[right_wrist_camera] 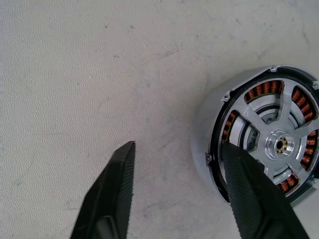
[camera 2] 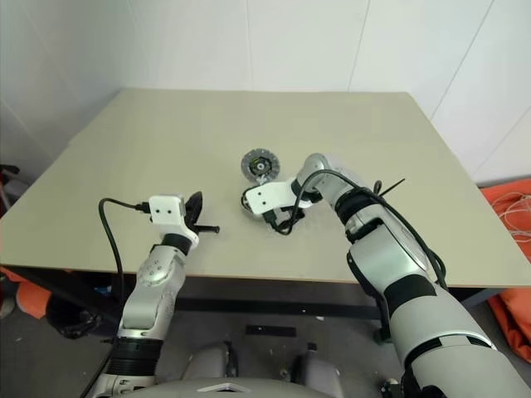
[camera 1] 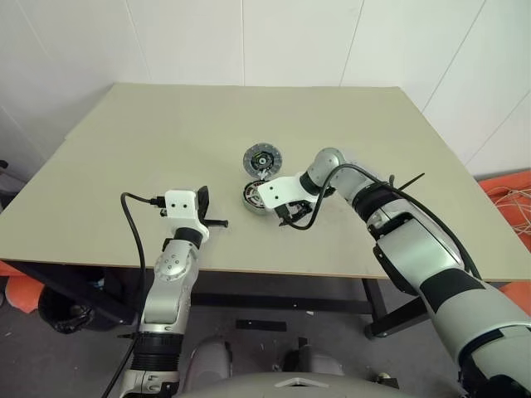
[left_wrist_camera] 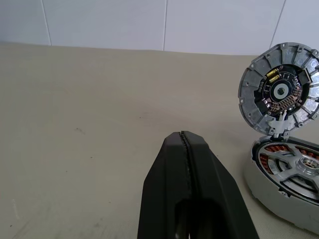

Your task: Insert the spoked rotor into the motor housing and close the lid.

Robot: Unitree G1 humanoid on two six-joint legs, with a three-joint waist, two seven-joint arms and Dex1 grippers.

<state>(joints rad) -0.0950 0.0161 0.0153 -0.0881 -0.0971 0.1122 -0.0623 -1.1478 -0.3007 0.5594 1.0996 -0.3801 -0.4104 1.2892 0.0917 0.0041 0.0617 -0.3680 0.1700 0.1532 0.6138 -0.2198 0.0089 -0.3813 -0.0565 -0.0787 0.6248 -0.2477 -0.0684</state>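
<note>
I see the flat silver-white spoked rotor (right_wrist_camera: 279, 142) already lying face-up inside the short round motor housing (right_wrist_camera: 209, 124), its small hub pointing straight up from the surface and its broad spokes crossing the copper-brown ring of windings (right_wrist_camera: 264, 89) that shows in the gaps between them. The housing's outer wall is pale matte grey with a dark rim, and it sits flat near the middle of the beige, faintly grainy surface (camera 1: 166, 133). The round dark-grey lid (left_wrist_camera: 280, 89) stands upright on the housing's far edge, joined there by a small hinge, its inner face towards me: a ribbed metal rim around a dark circuit disc with a pale ringed centre. So the lid is still open. My right tool (right_wrist_camera: 179, 164) points steeply down just beside the housing, its two black ribbed fingers (right_wrist_camera: 117, 184) parted, one over bare surface and the other overlapping the housing's rim; it grips nothing. My left tool (left_wrist_camera: 185, 149) hangs level over the near-left part of the surface, well apart from the housing, with its smooth black fingers pressed together and empty.
</note>
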